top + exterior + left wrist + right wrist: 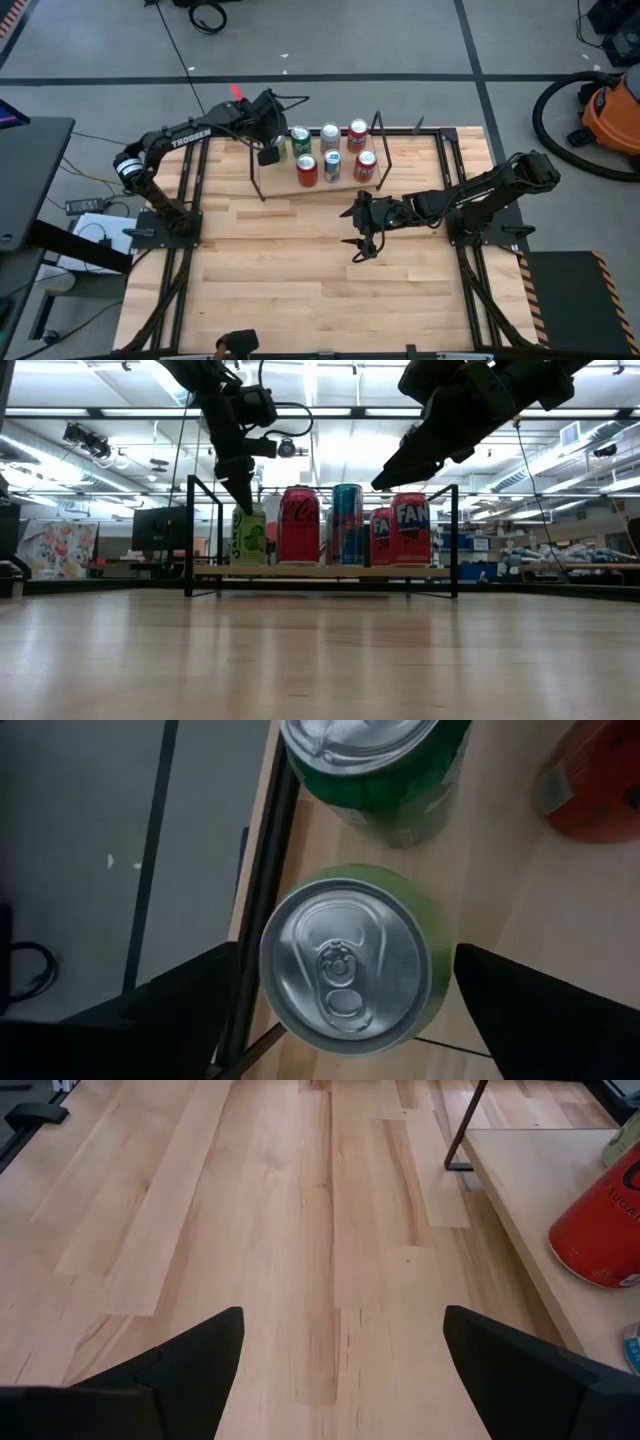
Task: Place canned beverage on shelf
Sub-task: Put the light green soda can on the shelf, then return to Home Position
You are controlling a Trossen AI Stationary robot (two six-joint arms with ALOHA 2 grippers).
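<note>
The shelf [283, 182] is a pale board with black rod ends at the table's far side. It carries several upright cans, among them a dark green one [300, 138] and red ones [307, 170]. My left gripper [268, 152] hangs open over the shelf's left end. Its fingers stand on either side of the top of a light green can [350, 960], which stands upright on the board [248, 535]. My right gripper [360, 238] is open and empty above the bare table, in front of the shelf.
The black rod upright [262, 870] runs close beside the light green can. The dark green can [385, 770] stands right beside it. The plank tabletop [300, 1230] in front of the shelf is bare wood. A red can [600, 1230] lies near my right gripper's view edge.
</note>
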